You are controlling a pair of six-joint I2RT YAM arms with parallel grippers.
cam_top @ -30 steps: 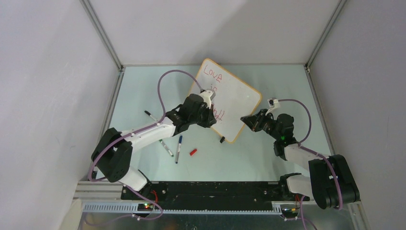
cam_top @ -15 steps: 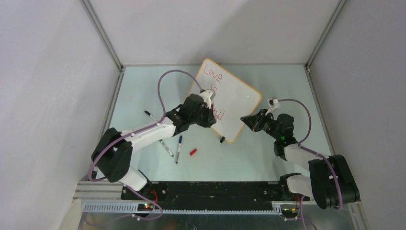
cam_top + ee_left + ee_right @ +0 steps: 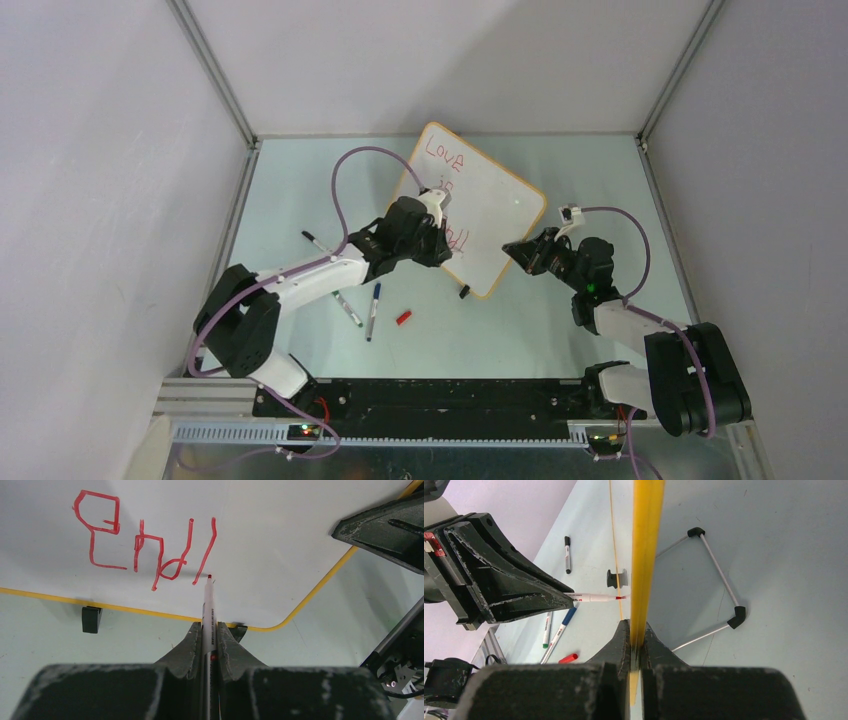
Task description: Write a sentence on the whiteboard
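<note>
The whiteboard (image 3: 490,205) stands tilted on its black clip feet at the table's middle. Red words "Love" (image 3: 442,150) and "is" (image 3: 447,192) are on it, and a third line reads "Endl" (image 3: 145,547) in the left wrist view. My left gripper (image 3: 440,240) is shut on a red marker (image 3: 208,611), whose tip touches the board at the foot of the last stroke. My right gripper (image 3: 522,250) is shut on the board's orange frame (image 3: 644,555) at its right edge. In the right wrist view the marker (image 3: 594,597) shows side-on against the board.
Loose markers lie left of the board: a black-capped one (image 3: 315,240), a blue one (image 3: 373,310), another (image 3: 348,310). A red cap (image 3: 403,317) lies near them. A black clip foot (image 3: 464,292) sits at the board's near corner. A wire stand (image 3: 719,590) lies behind the board.
</note>
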